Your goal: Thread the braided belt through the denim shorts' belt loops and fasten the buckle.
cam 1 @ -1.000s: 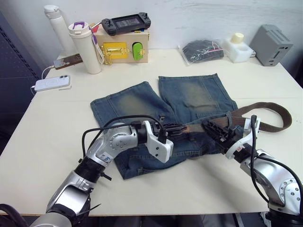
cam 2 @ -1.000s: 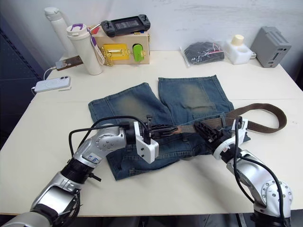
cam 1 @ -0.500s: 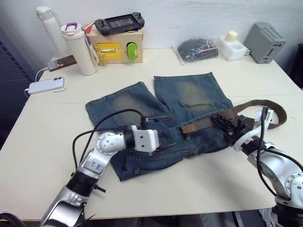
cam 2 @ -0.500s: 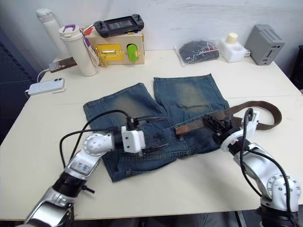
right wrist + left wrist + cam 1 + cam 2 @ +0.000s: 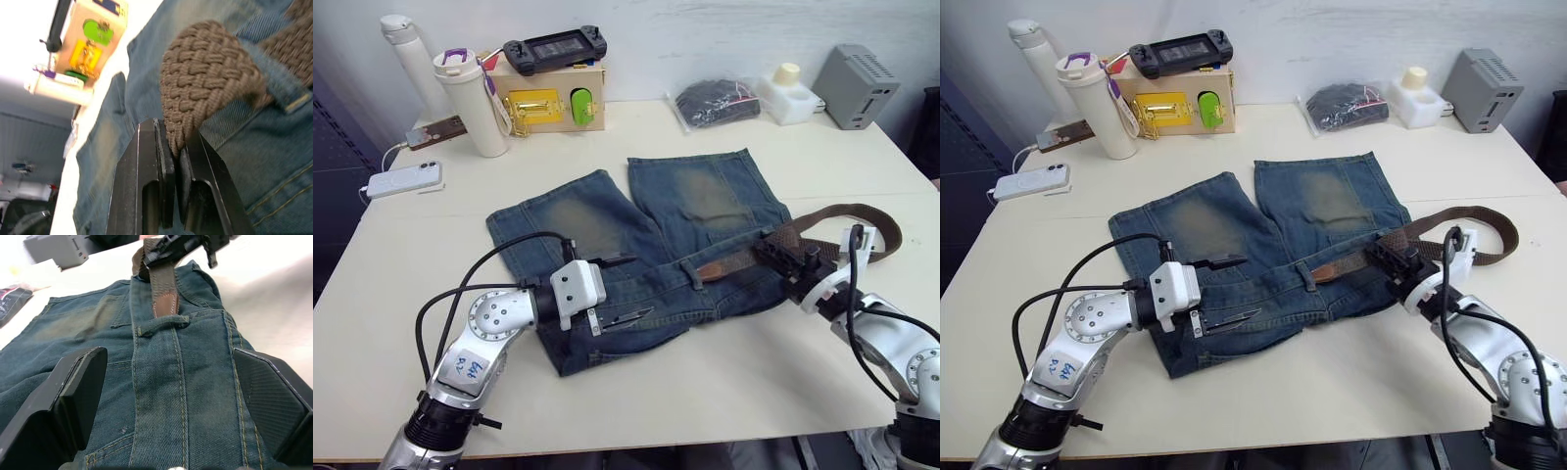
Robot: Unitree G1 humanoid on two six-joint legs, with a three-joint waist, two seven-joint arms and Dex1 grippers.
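I have the denim shorts (image 5: pixel 651 245) lying flat mid-table with the waistband toward me, and the braided belt (image 5: pixel 832 220) coming in from the 3 o'clock side, looping back at the table's right edge. My right gripper (image 5: pixel 1398 266) is clamped on a raised fold of the braid; the right wrist view shows the weave pinched between the two fingers. The belt's leather tip (image 5: pixel 165 303) sits right at a belt loop (image 5: pixel 164 323) near the middle of the waistband, though I cannot tell whether it has entered. My left gripper (image 5: pixel 622 289) hovers above the waistband at about 9 o'clock of that loop, fingers spread wide, holding nothing. To do this step well, I judge the left should come down on the tip just past the loop and draw it along the band while the right feeds slack rather than pushing, since a braided strap will likely buckle if shoved. I'd keep the strap flat and low to the denim, so the loop doesn't drag the shorts along. I can't make out the buckle in these views.
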